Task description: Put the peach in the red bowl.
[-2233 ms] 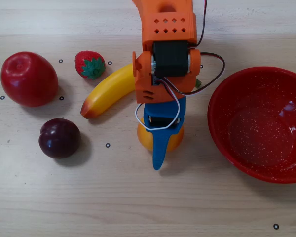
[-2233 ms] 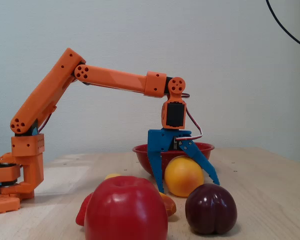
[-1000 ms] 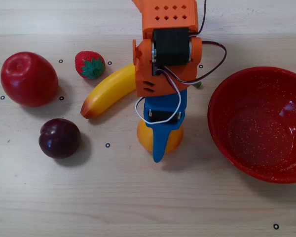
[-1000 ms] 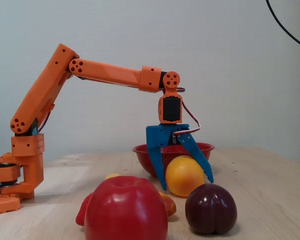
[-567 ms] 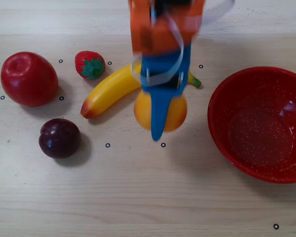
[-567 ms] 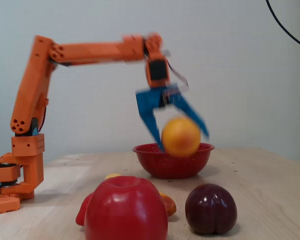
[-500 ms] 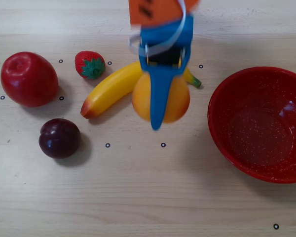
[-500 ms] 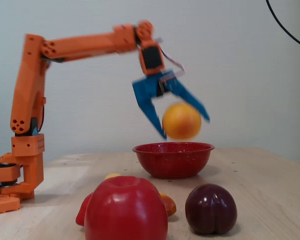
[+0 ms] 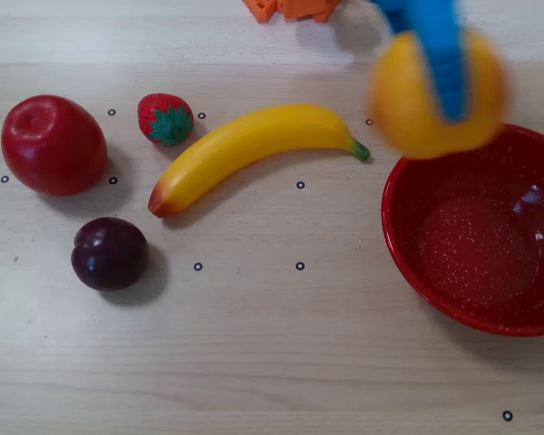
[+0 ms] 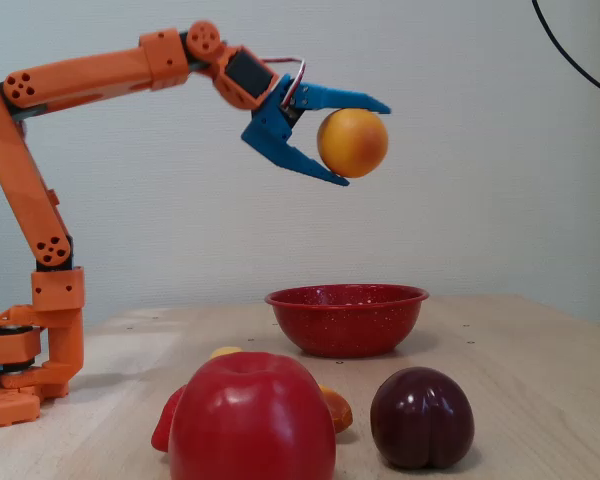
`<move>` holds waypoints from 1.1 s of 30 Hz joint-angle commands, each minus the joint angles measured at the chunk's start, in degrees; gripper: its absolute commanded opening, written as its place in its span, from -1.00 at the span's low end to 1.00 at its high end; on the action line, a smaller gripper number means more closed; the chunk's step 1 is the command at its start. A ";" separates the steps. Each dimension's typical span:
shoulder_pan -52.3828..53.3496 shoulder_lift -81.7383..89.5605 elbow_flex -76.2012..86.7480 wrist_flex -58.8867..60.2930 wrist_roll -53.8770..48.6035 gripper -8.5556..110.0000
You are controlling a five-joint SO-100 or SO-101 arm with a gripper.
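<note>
The peach (image 9: 417, 109) is a round yellow-orange fruit held in the air; it shows blurred in the overhead view and clear in the fixed view (image 10: 353, 142). My blue gripper (image 10: 360, 143) is shut on it, one finger above and one below. In the overhead view the gripper (image 9: 440, 86) crosses the peach from the top edge. The red bowl (image 9: 408, 245) with white speckles sits on the table at the right, empty. In the fixed view the bowl (image 10: 346, 320) stands well below the peach. In the overhead view the peach overlaps the bowl's upper left rim.
A banana (image 9: 249, 149), a strawberry (image 9: 166, 119), a red apple (image 9: 53, 145) and a dark plum (image 9: 110, 253) lie on the wooden table left of the bowl. The orange arm base (image 10: 20, 370) stands at the left in the fixed view.
</note>
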 commanded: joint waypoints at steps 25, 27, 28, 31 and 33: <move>13.71 -8.09 12.30 -9.93 11.34 -0.44; 13.27 -8.96 12.30 -8.70 11.16 -0.27; 13.01 -9.32 12.22 -8.70 10.37 -0.21; 12.48 -10.37 11.95 -8.61 9.76 -0.13; 12.30 -10.99 11.87 -8.35 9.76 -0.09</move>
